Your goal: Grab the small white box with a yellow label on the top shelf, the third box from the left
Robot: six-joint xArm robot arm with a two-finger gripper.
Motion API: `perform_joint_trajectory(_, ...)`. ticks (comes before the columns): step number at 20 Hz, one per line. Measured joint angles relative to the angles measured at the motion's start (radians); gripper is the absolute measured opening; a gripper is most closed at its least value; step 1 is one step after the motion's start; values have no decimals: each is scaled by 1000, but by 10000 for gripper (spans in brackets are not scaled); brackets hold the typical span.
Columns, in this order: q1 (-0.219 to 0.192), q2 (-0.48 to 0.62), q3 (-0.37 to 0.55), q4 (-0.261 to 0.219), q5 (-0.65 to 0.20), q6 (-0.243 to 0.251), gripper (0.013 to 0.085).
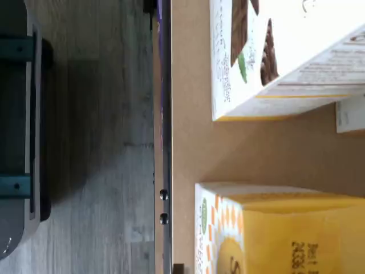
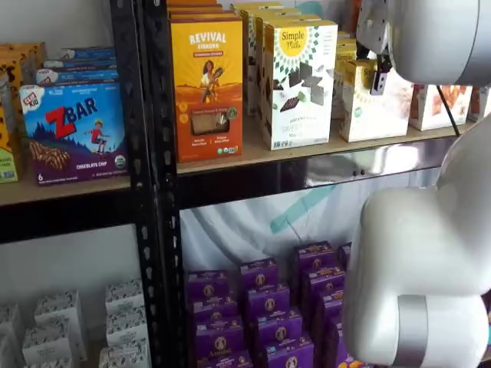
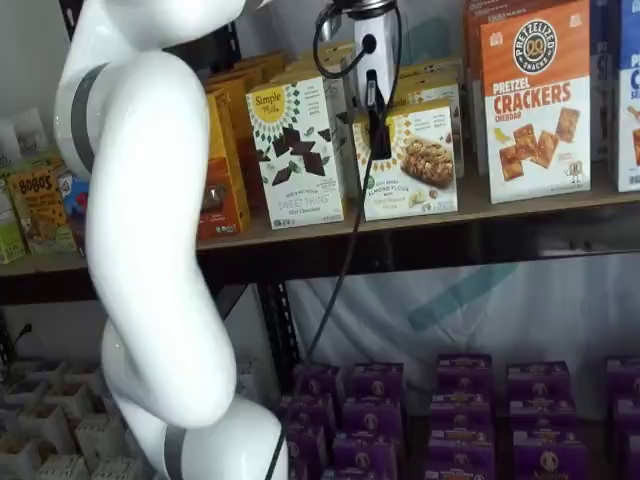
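The small white box [image 3: 415, 165] with a yellow round label stands on the top shelf [image 3: 520, 212], shorter than its neighbours. It shows in both shelf views [image 2: 364, 111] and in the wrist view [image 1: 268, 228] with its yellow top and side. My gripper [image 3: 378, 135] hangs just in front of the box's left front edge. Only one black finger shows, side-on, below the white body. In a shelf view the gripper [image 2: 378, 83] shows as a dark finger over the box front, under the white arm. I cannot tell whether it is open or shut.
A taller white box with chocolate squares [image 3: 295, 150] stands left of the small box, with a bare gap of shelf board [image 1: 228, 148] between them. An orange-and-white cracker box [image 3: 535, 100] stands to the right. The ZBar box [image 2: 73, 130] sits beyond the black upright [image 2: 149, 153]. Purple boxes [image 3: 460, 400] fill the lower shelf.
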Motion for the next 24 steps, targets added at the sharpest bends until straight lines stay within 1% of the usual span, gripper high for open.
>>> perform_joint_trajectory(3,1,2,-2,1,5,1,490)
perform_joint_trajectory(11,1,-4,8,4,-5,1,490)
perform_joint_trajectory(12,0,-4,7,4,-3,1,450)
perform_joint_trajectory(13,0,-3,6,4,-1,0,450)
perform_joint_trajectory(15,-1,-3,5,5,1,-1,370)
perform_joint_trajectory(24,-7,-9,9,6,-1,-7,370)
